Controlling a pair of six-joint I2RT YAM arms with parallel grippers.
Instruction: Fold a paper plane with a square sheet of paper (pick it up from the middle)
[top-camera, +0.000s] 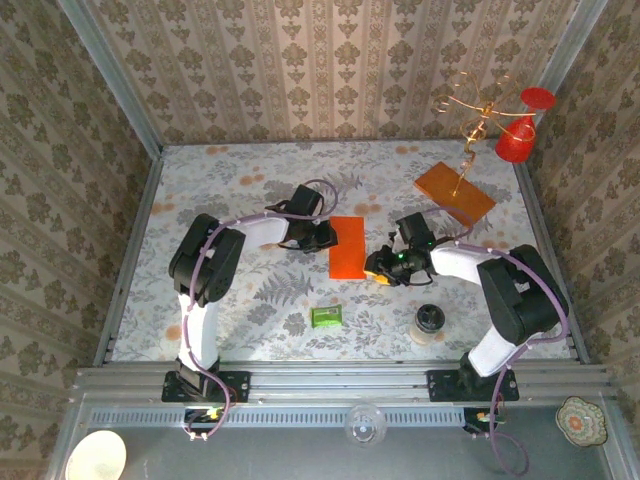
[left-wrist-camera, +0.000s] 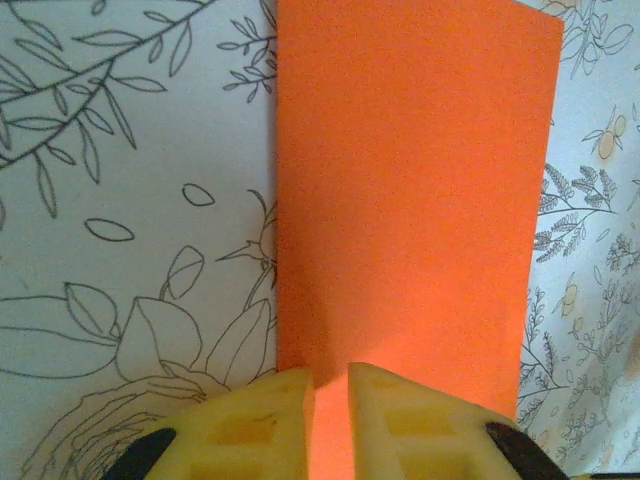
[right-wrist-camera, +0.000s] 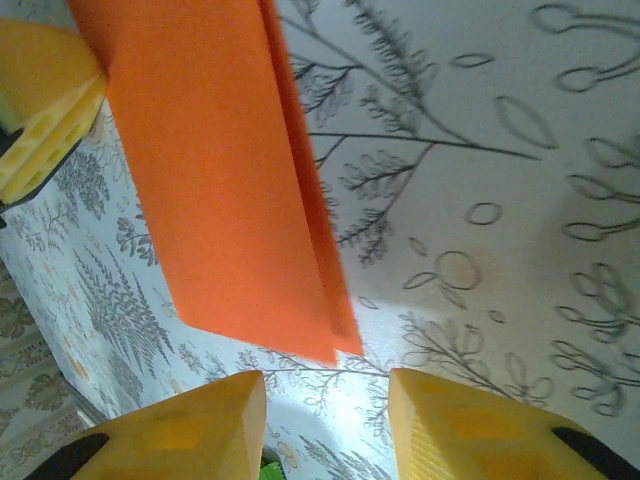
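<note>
The left gripper (left-wrist-camera: 330, 388) has blocky yellow fingers (left-wrist-camera: 255, 420) with waffled faces, a narrow slit apart, their tips at the near edge of the paper (left-wrist-camera: 400, 200), which they partly cover. The paper is matte bright orange, folded into a long rectangle and lying flat mid-table on the leaf-printed cloth (left-wrist-camera: 120, 200). In the right wrist view its doubled edge shows and its top is cut off. The right gripper (right-wrist-camera: 325, 400) stands apart from the paper's corner, jaws moderately wide and holding nothing.
</note>
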